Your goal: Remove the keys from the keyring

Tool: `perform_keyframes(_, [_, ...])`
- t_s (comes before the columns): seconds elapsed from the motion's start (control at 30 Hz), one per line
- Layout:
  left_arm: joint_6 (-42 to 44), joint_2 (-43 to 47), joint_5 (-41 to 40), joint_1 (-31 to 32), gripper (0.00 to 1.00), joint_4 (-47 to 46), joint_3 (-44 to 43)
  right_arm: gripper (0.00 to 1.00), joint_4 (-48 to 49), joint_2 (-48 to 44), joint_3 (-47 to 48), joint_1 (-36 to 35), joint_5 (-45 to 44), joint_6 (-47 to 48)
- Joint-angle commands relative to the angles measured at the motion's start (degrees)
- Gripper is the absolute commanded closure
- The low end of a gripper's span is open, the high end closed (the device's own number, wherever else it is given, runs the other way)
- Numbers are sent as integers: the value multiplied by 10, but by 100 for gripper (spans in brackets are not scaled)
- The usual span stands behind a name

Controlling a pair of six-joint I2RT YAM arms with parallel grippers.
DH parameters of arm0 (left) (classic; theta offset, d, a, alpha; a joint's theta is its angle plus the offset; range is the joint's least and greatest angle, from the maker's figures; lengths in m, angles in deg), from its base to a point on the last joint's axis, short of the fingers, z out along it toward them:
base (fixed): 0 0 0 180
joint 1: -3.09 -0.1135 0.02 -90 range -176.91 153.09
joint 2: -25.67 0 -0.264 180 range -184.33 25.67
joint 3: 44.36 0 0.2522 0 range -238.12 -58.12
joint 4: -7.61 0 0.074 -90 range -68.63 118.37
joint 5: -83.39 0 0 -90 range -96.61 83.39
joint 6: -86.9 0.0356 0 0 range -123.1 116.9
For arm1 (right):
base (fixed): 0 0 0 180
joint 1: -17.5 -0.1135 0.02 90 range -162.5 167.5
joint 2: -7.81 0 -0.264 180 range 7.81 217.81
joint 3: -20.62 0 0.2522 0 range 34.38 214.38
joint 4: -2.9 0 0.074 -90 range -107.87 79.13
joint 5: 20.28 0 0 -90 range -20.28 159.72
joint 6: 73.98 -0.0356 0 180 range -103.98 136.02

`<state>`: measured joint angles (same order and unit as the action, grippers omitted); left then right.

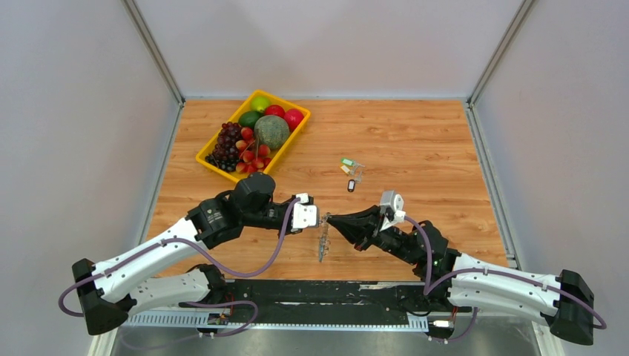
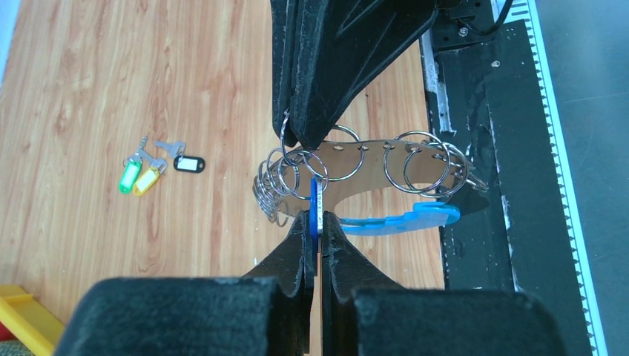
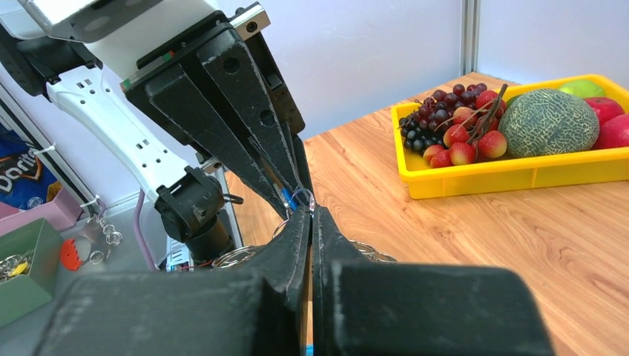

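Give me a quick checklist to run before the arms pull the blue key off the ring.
1. Left tool shut on the blue-tagged key: ok.
2. Right tool shut on the floppy silver-grey keyring: ok.
3. Keyring held between both tools: ok.
4. Green-tagged key, yellow-tagged key and black-tagged key lying on the wooden table, apart from the tools: ok.
5. Blue-tagged key's split ring opened: cannot tell.
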<state>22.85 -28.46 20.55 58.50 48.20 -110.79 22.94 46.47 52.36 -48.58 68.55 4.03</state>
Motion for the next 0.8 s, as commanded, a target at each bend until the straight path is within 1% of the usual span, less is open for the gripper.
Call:
perform_keyframes(0.0, [2,-4,26,0,100,-7,-6,100,67,-5,23,2,21,20])
perform_keyframes(0.3, [3,-11,35,0,100,-5,-5,100,82,-8,21,2,20,25])
perform_keyframes(0.5, [2,-18,48,0,100,-3,-5,100,118,-19,3,2,28,30])
perform_keyframes(0.63, [0,-20,57,0,100,-1,-8,100,144,-23,-4,2,61,48])
perform_keyframes(0.77, [0,-14,75,0,100,0,-13,100,144,-18,1,2,116,85])
